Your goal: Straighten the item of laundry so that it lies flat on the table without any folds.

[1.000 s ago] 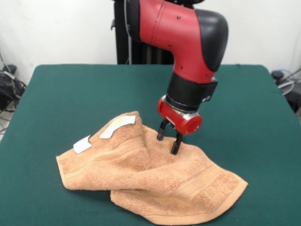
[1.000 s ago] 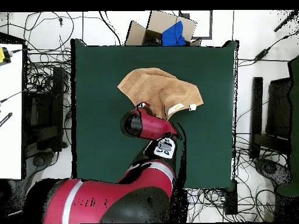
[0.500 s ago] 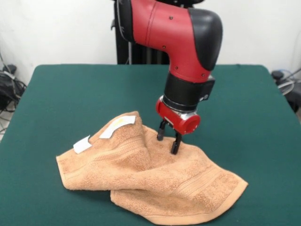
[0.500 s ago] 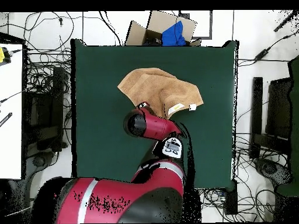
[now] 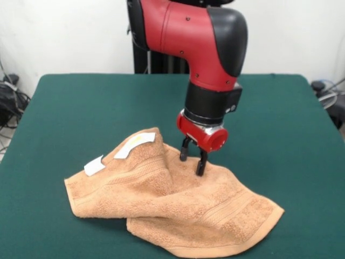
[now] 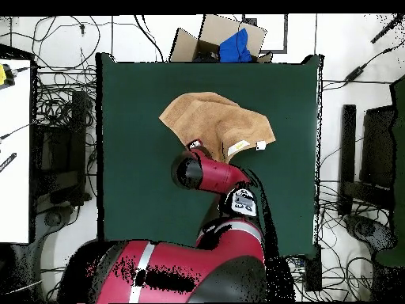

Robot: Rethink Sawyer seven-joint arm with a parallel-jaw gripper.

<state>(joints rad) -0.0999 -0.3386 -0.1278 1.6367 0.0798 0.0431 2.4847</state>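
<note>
Orange-tan square terry-cloth towel [image 5: 178, 210] unmoved, still folded over itself toward the camera-side edge of the dark green cloth-covered table [image 5: 97, 102]; red gripper with two black fingers barely shifted, fully open, tips at the cloth, clamping nothing, so flattening not begun.

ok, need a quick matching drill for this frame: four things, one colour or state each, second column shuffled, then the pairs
Column 1
1. towel
2. table
3. gripper
4. label tag

Column 2
A. plain dark green
B. white, at the towel's edge
C. orange-tan, rumpled with folds
D. open, tips at the towel's ridge

Pairs: 1-C, 2-A, 3-D, 4-B
</note>
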